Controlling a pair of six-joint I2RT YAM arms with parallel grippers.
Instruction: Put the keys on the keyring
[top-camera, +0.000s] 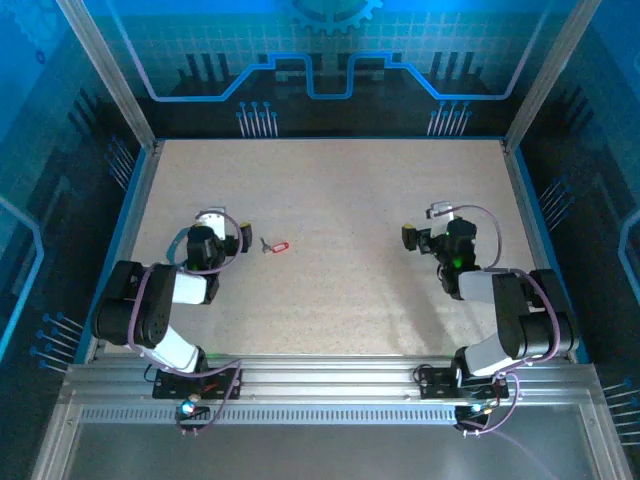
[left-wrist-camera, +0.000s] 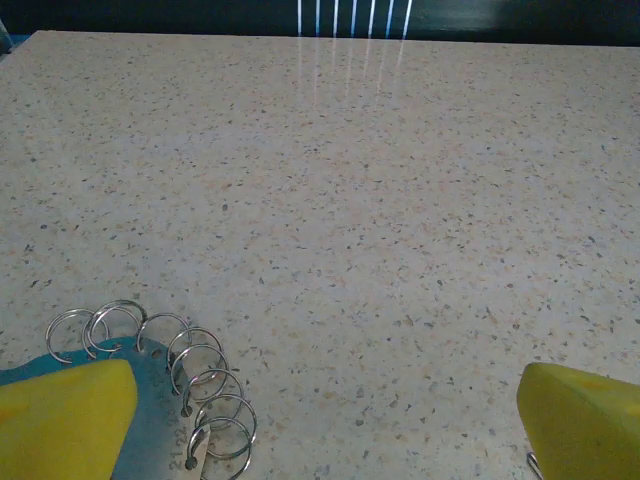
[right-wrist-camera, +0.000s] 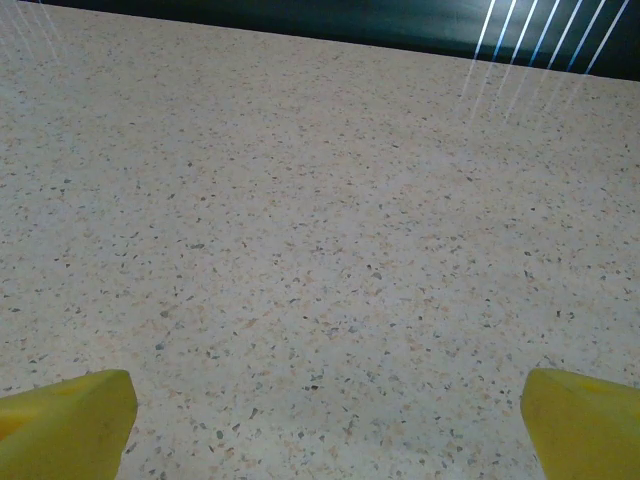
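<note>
The keyring (left-wrist-camera: 190, 375) shows in the left wrist view as a curling chain of several thin silver loops on a blue tag (left-wrist-camera: 150, 400), lying on the table beside and partly under my left finger (left-wrist-camera: 70, 415). A key with a red tag (top-camera: 276, 246) lies on the table just right of my left gripper (top-camera: 225, 228). A sliver of silver metal (left-wrist-camera: 533, 465) peeks out by the right finger. My left gripper (left-wrist-camera: 330, 425) is open with mostly bare table between its fingers. My right gripper (top-camera: 425, 224) (right-wrist-camera: 325, 425) is open over bare table at the right.
The speckled tabletop (top-camera: 340, 200) stretches free toward the far edge. Metal frame rails (top-camera: 135, 200) and blue walls bound it on both sides and at the back.
</note>
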